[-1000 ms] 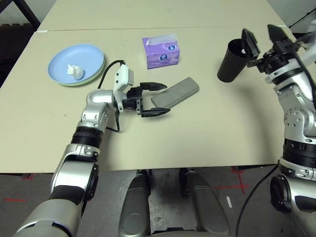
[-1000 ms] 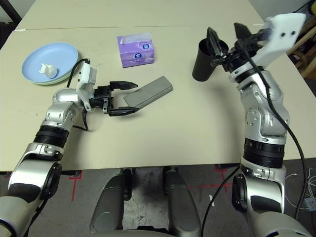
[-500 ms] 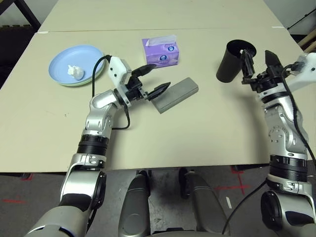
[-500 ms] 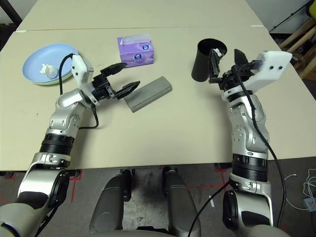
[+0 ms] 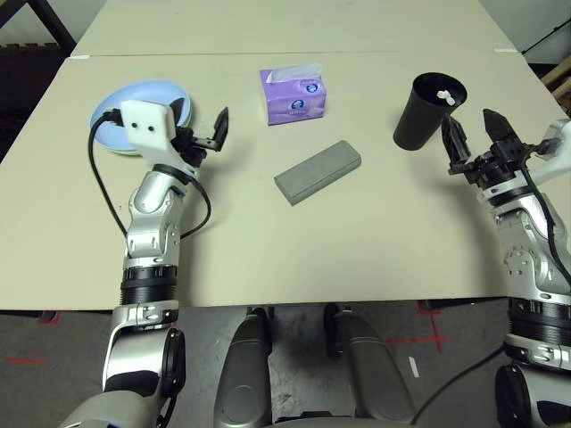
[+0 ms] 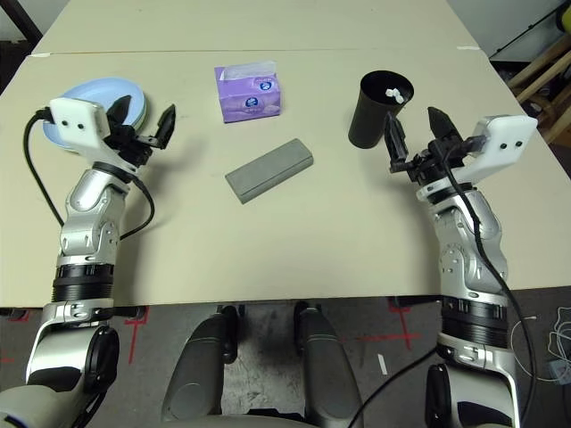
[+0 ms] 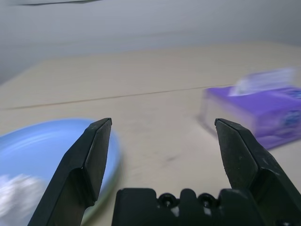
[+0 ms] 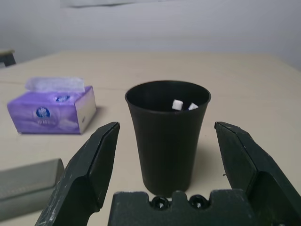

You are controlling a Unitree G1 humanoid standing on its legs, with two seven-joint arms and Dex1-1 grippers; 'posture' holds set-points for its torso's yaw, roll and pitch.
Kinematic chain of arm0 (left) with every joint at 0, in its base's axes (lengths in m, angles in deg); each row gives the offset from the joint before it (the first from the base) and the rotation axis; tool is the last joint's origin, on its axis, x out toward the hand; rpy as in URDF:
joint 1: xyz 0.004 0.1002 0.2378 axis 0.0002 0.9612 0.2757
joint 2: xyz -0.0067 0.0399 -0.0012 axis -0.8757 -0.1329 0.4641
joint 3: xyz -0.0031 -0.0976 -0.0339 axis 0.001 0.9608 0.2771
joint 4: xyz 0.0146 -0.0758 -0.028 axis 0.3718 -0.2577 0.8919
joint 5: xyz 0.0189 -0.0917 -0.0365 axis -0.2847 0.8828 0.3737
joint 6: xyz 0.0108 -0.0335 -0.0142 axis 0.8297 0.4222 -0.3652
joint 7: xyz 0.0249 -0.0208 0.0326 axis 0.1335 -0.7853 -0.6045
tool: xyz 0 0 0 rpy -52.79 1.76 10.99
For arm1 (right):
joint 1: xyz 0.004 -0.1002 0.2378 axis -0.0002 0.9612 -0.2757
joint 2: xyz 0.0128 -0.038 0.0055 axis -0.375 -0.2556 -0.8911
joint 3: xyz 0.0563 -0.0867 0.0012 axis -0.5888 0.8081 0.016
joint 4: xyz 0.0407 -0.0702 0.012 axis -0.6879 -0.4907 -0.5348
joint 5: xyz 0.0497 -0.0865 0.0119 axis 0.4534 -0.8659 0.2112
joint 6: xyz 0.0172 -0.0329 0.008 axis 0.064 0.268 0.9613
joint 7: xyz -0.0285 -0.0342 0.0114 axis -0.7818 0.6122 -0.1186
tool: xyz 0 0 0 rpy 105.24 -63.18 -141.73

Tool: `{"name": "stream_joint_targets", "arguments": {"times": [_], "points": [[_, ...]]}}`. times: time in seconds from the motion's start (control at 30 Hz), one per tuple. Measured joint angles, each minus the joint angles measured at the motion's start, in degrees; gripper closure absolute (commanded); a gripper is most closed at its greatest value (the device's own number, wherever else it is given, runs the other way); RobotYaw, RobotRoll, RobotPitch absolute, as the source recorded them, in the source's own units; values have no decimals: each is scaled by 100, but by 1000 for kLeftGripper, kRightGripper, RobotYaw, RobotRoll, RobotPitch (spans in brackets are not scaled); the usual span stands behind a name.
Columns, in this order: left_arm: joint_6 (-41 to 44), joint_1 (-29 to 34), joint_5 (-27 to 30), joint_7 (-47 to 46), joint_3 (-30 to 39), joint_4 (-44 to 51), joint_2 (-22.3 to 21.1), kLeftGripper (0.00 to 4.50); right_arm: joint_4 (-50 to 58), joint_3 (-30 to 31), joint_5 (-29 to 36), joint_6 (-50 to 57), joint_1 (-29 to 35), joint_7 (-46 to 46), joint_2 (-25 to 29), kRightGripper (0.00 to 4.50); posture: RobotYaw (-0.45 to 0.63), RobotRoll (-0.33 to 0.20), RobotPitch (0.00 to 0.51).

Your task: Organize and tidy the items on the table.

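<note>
A grey glasses case (image 5: 318, 171) lies slantwise in the middle of the table (image 5: 357, 250), with no gripper near it. My left gripper (image 5: 203, 125) is open and empty, raised over the right edge of the light blue plate (image 5: 169, 93). That plate is partly hidden behind my wrist. A crumpled white tissue (image 7: 14, 197) rests on the plate. The black cup (image 5: 428, 111) stands upright at the right, with small white bits showing inside it. Just right of the cup, my right gripper (image 5: 471, 132) is open, empty and apart from it.
A purple tissue box (image 5: 292, 94) stands behind the glasses case, between plate and cup. A seam to a second table (image 5: 268, 27) runs across the far side. The table's front edge lies close to my body.
My left gripper has drawn back from the glasses case and swung left to the plate. My right gripper has pulled away from the cup's rim down and toward my body. Both stayed open.
</note>
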Motion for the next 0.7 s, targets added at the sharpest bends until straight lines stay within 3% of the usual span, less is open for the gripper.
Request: {"name": "stream_joint_targets", "arguments": {"times": [0.23,0.4,0.7], "points": [[-162,499,-8,-358,505,-131,-407,0,-325,-221,48,-3,190,-230,-41,44,73,0,216],[-317,781,108,-232,634,-155,-468,0,-544,-286,57,-90,185,-351,-81,44,70,0,214],[-454,808,461,149,803,-441,-673,0,-978,-254,-135,-429,-112,-568,-120,44,66,0,209]]}}
